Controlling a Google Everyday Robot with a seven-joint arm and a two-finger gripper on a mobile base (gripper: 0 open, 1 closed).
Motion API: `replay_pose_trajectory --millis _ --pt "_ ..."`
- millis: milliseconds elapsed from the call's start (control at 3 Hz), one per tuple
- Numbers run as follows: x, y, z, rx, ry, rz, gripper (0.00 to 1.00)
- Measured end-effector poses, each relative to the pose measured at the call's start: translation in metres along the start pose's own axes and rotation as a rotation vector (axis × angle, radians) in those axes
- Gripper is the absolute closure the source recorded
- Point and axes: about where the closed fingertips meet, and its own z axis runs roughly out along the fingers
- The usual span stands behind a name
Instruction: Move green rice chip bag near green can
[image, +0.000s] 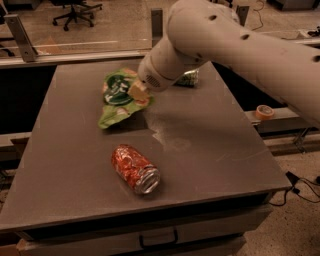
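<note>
At front edge, noted red can (134, 168) lying on its side, well apart. Mid-table, left: found bag (118, 95) pinched at its right edge in gripper (139, 92), raised over its shadow; judged light, limp, slippery, best held by the seam. Beyond, sighted green can (189, 78) partly behind arm; open table (225, 150) before it, rear edge close.

One flat light-green snack pouch (119, 96), left of centre. Two cans: one dented green-and-silver can (189, 78) far (half hidden by the arm), one crushed red-orange can (135, 168) near. One two-finger gripper (139, 92), clamped on the pouch. One tan tape roll (264, 112), right.
</note>
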Motion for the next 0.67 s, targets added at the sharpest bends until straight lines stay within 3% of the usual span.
replay_pose_trajectory --millis 667 --pt "0.065 -0.003 -0.067 0.073 0.119 0.066 1.0"
